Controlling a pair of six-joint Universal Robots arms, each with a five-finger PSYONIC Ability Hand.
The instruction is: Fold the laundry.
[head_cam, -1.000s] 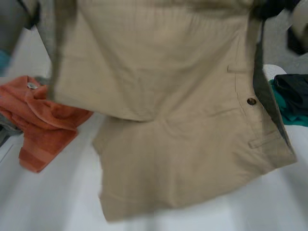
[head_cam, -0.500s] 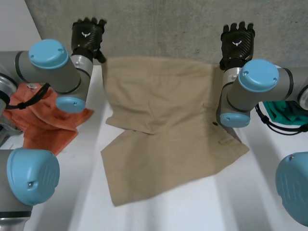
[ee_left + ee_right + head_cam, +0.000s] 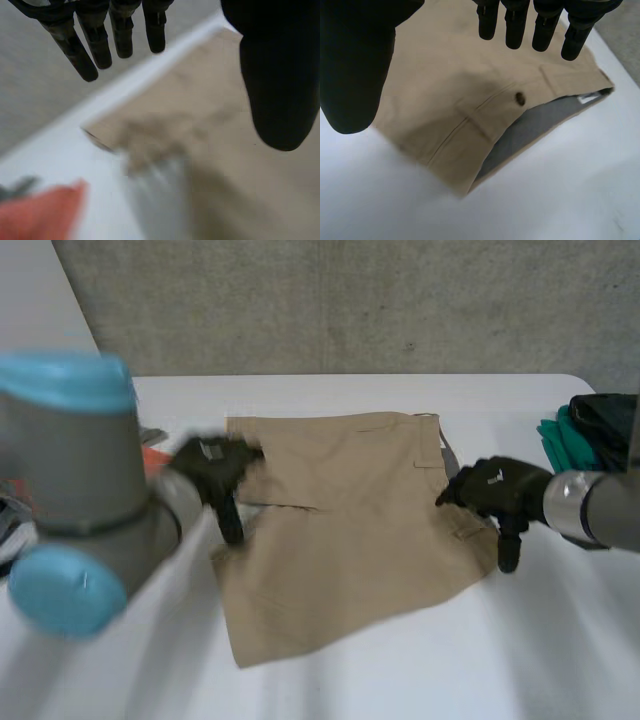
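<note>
Khaki fabric shorts (image 3: 350, 530) lie spread flat in the centre of my head view, on the white table (image 3: 400, 680), with the waistband toward the right of the frame. My left hand (image 3: 212, 468) sits at the left edge of the shorts, and in its wrist view the black fingers (image 3: 95, 45) hang straight and spread, well apart from the thumb, with nothing between them and the cloth below them. A crumpled orange cloth (image 3: 40, 215) lies on the table just beside that edge of the shorts. My right hand (image 3: 495, 490) is at the right edge, by the waistband; its own camera shows the fingers (image 3: 515, 25) straight and apart from the thumb, holding nothing, above a small dark button (image 3: 520, 98) and the grey inner lining (image 3: 530, 125) of the waistband. A heap of teal and black garments (image 3: 580, 430) rests at the right edge of the frame, well apart from the shorts.
</note>
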